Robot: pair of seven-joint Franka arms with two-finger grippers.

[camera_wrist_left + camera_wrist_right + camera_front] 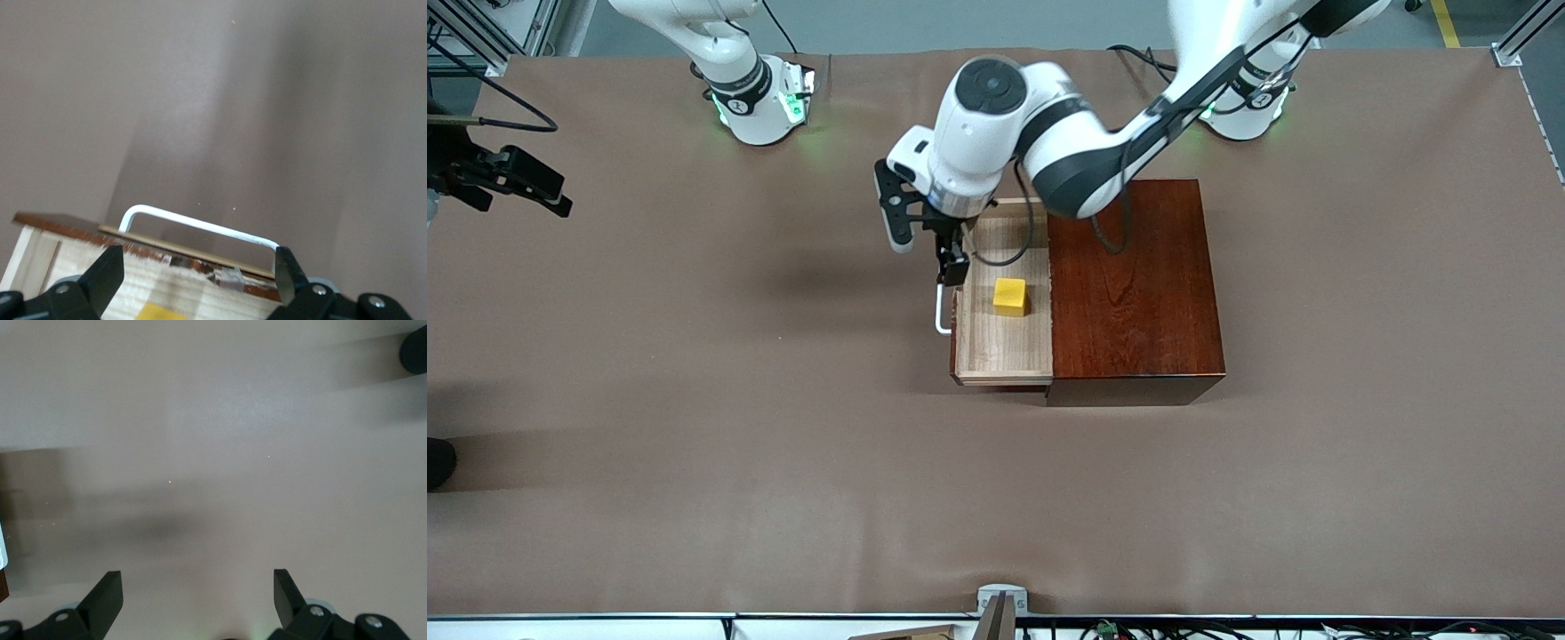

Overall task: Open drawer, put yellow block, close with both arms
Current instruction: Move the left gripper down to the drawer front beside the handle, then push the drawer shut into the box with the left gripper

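I see two arms with smooth white shells and dark grey bands at the joints. The left arm (1085, 169) has a round dark grey cap on its big wrist joint, and thin black cables run along it. Its base (1249, 111) and the base of the right arm (760, 107) are white, with a black ring and green light. The left gripper (953, 258) is black, next to a small white camera box. In both wrist views the fingers (107, 593) are black wedges with silver screws.
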